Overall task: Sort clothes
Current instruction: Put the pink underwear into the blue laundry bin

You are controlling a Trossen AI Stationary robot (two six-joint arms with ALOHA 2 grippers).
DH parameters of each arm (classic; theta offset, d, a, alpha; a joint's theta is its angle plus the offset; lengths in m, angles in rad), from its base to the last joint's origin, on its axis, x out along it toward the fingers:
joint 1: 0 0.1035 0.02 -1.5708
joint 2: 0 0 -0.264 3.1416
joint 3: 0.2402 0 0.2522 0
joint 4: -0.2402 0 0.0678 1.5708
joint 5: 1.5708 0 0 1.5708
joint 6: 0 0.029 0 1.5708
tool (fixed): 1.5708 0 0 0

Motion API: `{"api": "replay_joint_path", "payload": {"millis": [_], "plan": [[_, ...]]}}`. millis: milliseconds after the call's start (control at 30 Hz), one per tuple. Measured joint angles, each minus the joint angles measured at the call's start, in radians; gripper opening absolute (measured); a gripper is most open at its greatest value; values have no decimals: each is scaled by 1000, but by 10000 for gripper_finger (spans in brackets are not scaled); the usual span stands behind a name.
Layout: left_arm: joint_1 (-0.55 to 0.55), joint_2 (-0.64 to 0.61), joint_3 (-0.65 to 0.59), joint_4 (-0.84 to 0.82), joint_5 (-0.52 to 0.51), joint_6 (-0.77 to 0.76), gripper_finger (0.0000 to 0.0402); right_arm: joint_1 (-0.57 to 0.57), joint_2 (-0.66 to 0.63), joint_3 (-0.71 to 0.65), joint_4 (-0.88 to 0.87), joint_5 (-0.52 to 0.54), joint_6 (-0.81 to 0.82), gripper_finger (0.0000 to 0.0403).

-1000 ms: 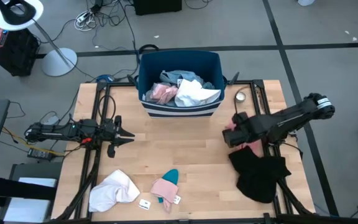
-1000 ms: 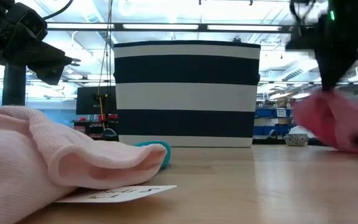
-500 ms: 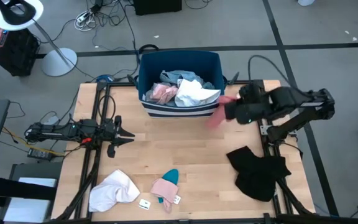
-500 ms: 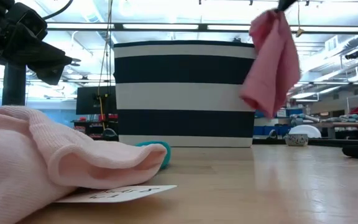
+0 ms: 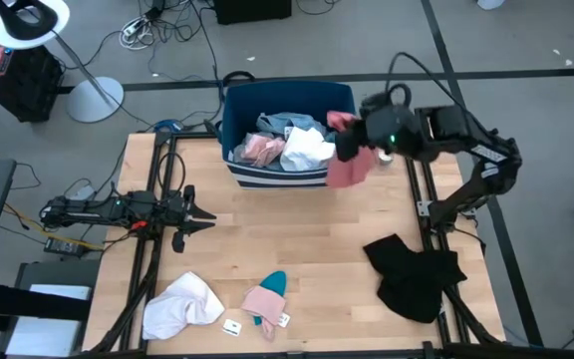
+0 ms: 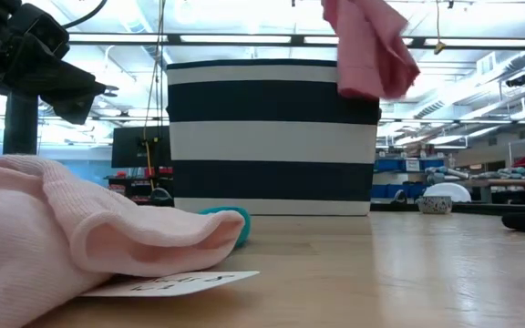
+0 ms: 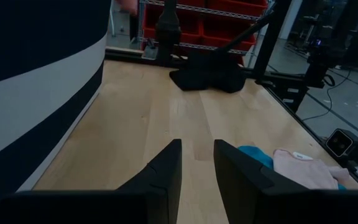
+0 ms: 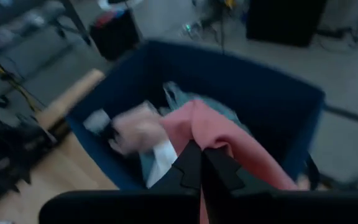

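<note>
My right gripper (image 5: 345,124) is high over the right rim of the dark blue striped bin (image 5: 287,92) and is shut on a salmon-red garment (image 5: 351,165). The garment also shows in the low view (image 6: 368,50) and in the right wrist view (image 8: 229,134). Pink, white and light blue-grey clothes (image 5: 289,148) lie in the bin. A black garment (image 5: 417,274), a white one (image 5: 180,304) and a pink one (image 5: 261,300) lying on a teal one (image 5: 274,281) rest on the table. My left gripper (image 5: 210,215) is open and empty at the table's left. My right gripper pinches a bunched upper fold of the salmon-red garment (image 8: 211,127) between its two fingers, which slant down toward the bin from the right. The garment hangs slack below the fingers, lifted clear of the table, beside the bin's right wall (image 6: 363,137).
The bin stands at the table's far edge, middle. A small round tin (image 6: 436,204) sits on the table right of the bin. Bare wood (image 5: 287,234) lies between the bin and the clothes near the front edge. Paper tags (image 5: 233,326) lie by the pink garment.
My right gripper has lifted the salmon-red garment off the table beside the black garment and carried it up, toward the far edge and left, to the bin's right rim. The garment now hangs clear of the table. The black garment has stayed in place.
</note>
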Motion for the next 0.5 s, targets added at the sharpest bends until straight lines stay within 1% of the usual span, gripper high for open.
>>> {"api": "replay_joint_path", "payload": {"millis": [167, 300, 400, 500], "plan": [[0, 0, 0, 0, 0, -1, 99, -53, 74, 127, 158, -33, -172, 0], [0, 0, 0, 0, 0, -1, 99, -88, 124, 201, 275, -86, -270, 0], [0, 0, 0, 0, 0, -1, 99, -105, 151, 221, 309, -100, -301, 0], [0, 0, 0, -1, 0, -1, 99, -121, 182, 221, 255, -103, -299, 0]]}}
